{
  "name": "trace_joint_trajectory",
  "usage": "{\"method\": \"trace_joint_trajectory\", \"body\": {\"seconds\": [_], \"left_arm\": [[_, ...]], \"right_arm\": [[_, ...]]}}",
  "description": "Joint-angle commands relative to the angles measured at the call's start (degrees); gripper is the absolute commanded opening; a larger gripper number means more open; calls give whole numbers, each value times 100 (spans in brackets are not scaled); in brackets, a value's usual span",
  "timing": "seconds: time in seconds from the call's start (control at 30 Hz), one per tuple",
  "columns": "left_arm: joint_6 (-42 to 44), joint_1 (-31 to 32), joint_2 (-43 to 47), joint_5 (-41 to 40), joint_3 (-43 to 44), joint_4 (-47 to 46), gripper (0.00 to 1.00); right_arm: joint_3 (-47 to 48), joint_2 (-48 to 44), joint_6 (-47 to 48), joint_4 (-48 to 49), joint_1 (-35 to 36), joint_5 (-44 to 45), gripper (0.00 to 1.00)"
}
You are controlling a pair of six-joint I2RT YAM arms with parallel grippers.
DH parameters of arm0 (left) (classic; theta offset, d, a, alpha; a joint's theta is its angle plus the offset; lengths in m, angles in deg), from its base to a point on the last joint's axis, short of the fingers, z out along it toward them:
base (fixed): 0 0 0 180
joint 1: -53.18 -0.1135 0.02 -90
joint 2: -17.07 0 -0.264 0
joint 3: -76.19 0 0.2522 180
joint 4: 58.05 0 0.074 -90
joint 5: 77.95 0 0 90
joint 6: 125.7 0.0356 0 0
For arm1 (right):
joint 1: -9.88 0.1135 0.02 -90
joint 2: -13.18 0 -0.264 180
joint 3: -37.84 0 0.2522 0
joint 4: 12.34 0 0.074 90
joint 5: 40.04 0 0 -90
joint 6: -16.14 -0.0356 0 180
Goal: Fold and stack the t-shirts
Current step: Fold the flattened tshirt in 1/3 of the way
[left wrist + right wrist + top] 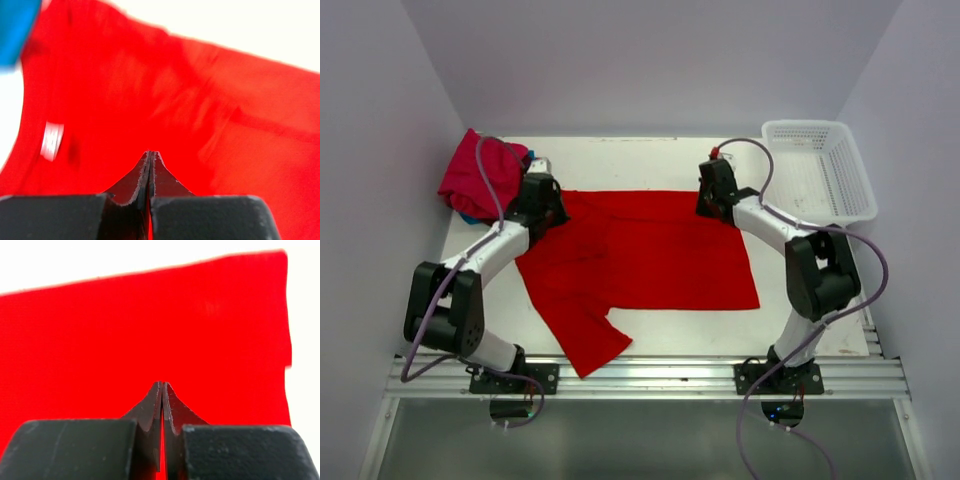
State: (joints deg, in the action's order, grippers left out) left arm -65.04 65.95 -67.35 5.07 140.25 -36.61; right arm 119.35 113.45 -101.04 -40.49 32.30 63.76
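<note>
Left jaws and right jaws, both clenched, sit at far corners of the red t-shirt (pixel 640 255) spread on the surface (pixel 650 155); soft, limp, light cloth, best pinched at corners

A robotics lab: bare white walls (pixel 380 120) around a table (pixel 620 160), arms (pixel 485 255) bolted to an aluminium rail (pixel 660 375).
</note>
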Motion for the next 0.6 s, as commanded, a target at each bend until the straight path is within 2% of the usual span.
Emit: {"method": "trace_joint_trajectory", "body": {"seconds": [0.0, 0.13, 0.33, 0.57], "left_arm": [[245, -21, -688, -57, 883, -312, 0], [289, -73, -1330, 21, 1332, -443, 0], [263, -187, -2165, 118, 1579, -434, 0], [192, -258, -2351, 241, 1579, -478, 0]], "right_arm": [[835, 536, 222, -406, -123, 570, 0], [1390, 1011, 266, -670, -360, 571, 0], [1417, 1337, 187, -688, -659, 431, 0], [1364, 1557, 99, -679, -844, 299, 0]]}}
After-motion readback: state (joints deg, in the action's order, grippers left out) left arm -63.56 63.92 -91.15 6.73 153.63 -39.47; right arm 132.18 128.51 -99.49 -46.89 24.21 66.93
